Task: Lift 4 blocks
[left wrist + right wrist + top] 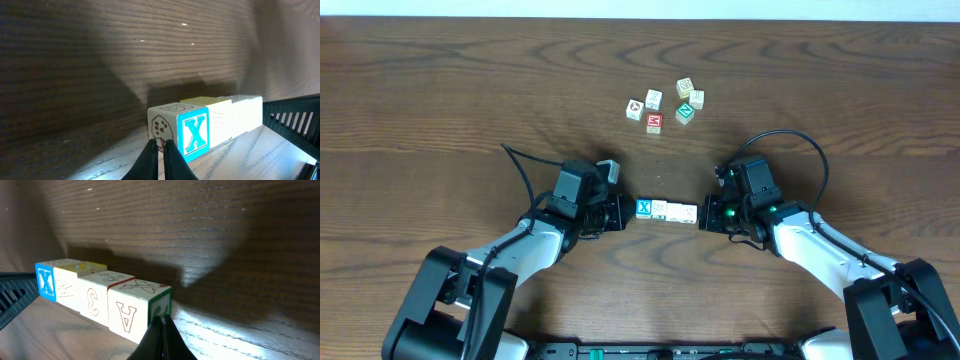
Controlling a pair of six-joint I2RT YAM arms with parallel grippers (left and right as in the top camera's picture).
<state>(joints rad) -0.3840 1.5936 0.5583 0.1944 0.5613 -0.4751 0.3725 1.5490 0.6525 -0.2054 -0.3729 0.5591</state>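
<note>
Four blocks lie end to end in one row at mid-table. The bright blue X block (642, 208) is at the left end and three cream ones (675, 211) follow to the right. My left gripper (628, 212) is shut, its tips against the end face of the X block (193, 132). My right gripper (702, 214) is shut too, its tips pressed on the green-edged end face of the block with a red A (128, 317). In the wrist views the left gripper (159, 144) and the right gripper (161, 317) each show closed fingers holding nothing. The row rests on the table.
Several loose cubes sit in a cluster farther back, among them a red-faced cube (654, 122) and a green diamond-faced cube (685, 113). The dark wooden table (440, 100) stretches on all sides. Both arms reach in from the near edge.
</note>
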